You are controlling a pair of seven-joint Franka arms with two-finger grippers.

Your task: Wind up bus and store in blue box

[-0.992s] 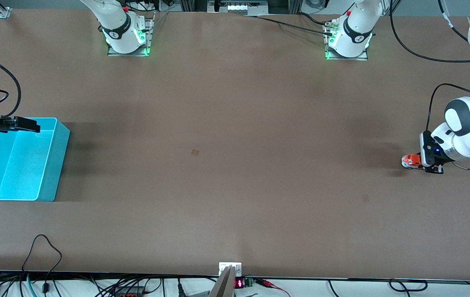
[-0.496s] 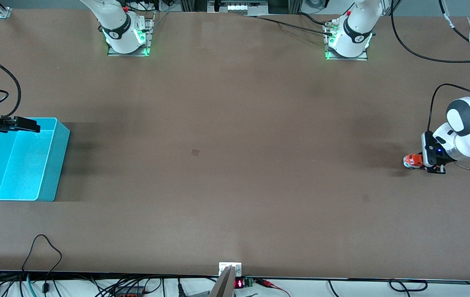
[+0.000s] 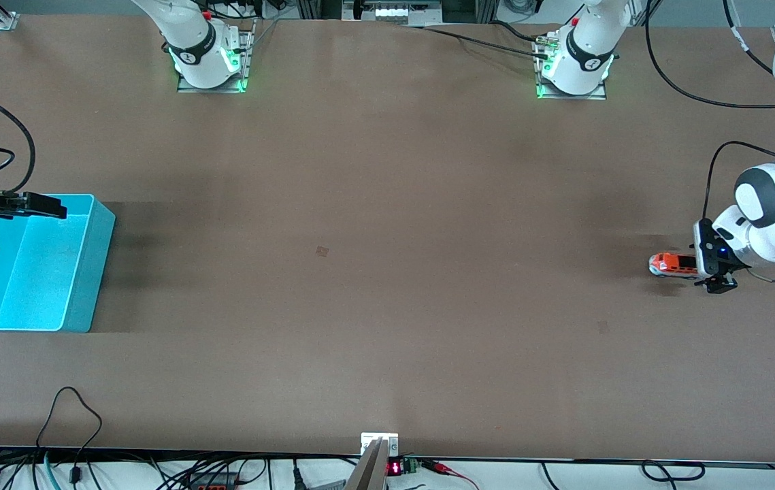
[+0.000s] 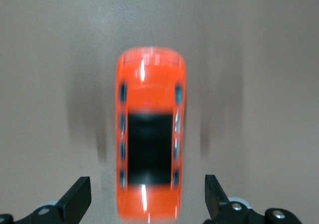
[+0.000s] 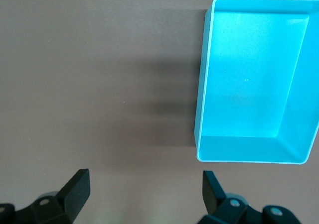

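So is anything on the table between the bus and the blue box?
Nothing visible. The bus sits at the left arm's end by the open left gripper, the blue box at the right arm's end under the open right gripper; only bare table lies between.

Left gripper (image 3: 712, 272), right gripper (image 3: 33, 204) agape.

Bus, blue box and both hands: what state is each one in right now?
bus: upright on its wheels on the table at the left arm's end, free between the fingers, not in the box.
blue box: open-topped, nothing inside, at the right arm's end.
left hand: open, low at the bus's rear, gripping nothing.
right hand: open, holding nothing, waiting over the blue box's rim.
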